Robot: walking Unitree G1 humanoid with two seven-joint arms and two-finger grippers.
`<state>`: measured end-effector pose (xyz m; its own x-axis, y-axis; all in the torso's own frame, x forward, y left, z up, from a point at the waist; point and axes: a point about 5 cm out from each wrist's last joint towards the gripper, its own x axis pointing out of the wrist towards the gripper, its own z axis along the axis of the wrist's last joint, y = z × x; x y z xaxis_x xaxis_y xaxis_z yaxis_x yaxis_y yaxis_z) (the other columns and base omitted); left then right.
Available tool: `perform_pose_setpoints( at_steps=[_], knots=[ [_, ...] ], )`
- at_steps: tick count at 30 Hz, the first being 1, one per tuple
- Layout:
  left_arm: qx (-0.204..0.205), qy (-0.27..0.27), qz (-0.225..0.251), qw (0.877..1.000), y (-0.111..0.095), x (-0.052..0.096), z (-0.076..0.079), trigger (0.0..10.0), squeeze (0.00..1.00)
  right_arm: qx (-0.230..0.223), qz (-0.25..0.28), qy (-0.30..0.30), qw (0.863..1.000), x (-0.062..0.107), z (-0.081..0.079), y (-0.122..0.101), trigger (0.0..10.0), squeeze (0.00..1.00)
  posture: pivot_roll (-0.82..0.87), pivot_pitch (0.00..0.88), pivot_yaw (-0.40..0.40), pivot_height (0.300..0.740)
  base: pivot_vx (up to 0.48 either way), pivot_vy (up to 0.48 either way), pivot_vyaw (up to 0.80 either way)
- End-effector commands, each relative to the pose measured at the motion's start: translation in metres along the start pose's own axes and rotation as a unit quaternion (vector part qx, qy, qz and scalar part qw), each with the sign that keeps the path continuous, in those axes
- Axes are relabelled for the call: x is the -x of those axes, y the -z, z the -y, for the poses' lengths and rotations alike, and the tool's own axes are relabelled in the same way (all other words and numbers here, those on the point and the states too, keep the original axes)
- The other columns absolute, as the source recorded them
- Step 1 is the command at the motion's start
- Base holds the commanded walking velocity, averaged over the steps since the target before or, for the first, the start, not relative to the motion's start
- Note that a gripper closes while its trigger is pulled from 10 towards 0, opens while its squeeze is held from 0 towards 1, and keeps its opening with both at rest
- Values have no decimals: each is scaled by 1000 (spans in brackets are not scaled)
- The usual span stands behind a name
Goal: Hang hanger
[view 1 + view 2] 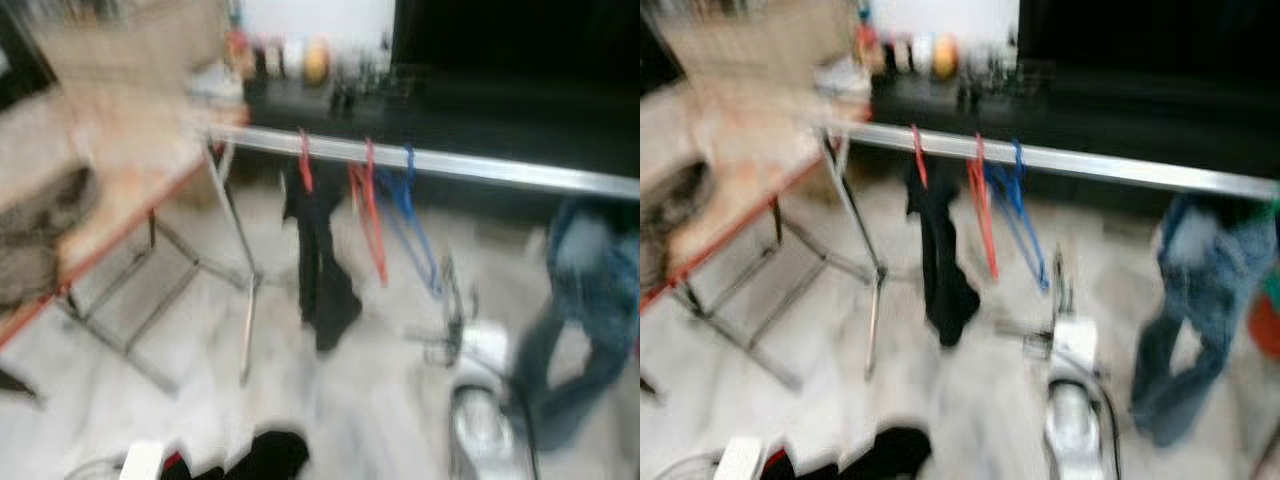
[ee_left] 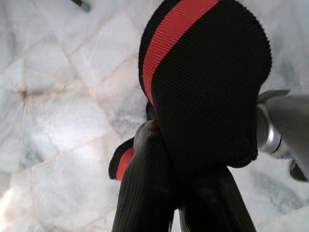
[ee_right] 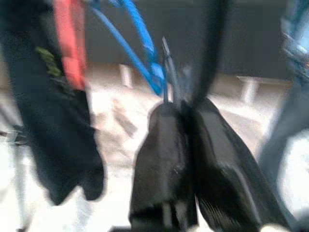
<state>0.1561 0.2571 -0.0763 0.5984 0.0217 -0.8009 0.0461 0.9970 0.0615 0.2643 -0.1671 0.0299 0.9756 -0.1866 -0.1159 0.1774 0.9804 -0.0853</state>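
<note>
The head views are blurred. A silver clothes rail (image 1: pixel 450 162) crosses the scene, carrying red hangers (image 1: pixel 372 215), a blue hanger (image 1: pixel 412 215) and a hanging black garment (image 1: pixel 322 270). My right gripper (image 3: pixel 186 108) is below the rail near the blue hanger, shut on a thin dark hanger (image 3: pixel 212 53) that rises from between its fingers; its silver arm (image 1: pixel 480 425) comes up from the lower right. My left gripper (image 2: pixel 166 145) is low over the floor, shut on a black cloth with a red stripe (image 2: pixel 207 87), which also shows at the bottom edge (image 1: pixel 265 455).
Blue jeans (image 1: pixel 585 310) hang from the rail's right end. The rack's metal legs (image 1: pixel 235 230) stand left of the garment. An orange-edged table (image 1: pixel 120 235) with a folding frame is at left. A dark cabinet (image 1: pixel 500 90) lies behind the rail. The floor is pale marble tile (image 2: pixel 58 121).
</note>
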Motion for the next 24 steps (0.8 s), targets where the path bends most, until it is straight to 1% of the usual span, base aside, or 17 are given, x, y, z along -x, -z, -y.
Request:
perform_pose_setpoints(
  at_steps=[1, 20, 24],
  knots=[
    [1, -2, 2, 1000, 3, 2, -2, 10000, 0, 4, -7, 8, 1000, 1, 6, 4, 10000, 0, 89, 0, 98, 740, -315, 0, 0],
    [6, -1, 8, 1000, 2, 2, -2, 10000, 0, 1, -6, 6, 1000, 0, 6, 3, 10000, 0, 89, 10, 101, 740, -312, 0, 0],
    [7, 0, 17, 1000, 0, 2, -2, 10000, 0, -1, -4, 5, 1000, -1, 4, 2, 10000, 0, 90, 16, 103, 740, -300, 0, 0]
  ],
)
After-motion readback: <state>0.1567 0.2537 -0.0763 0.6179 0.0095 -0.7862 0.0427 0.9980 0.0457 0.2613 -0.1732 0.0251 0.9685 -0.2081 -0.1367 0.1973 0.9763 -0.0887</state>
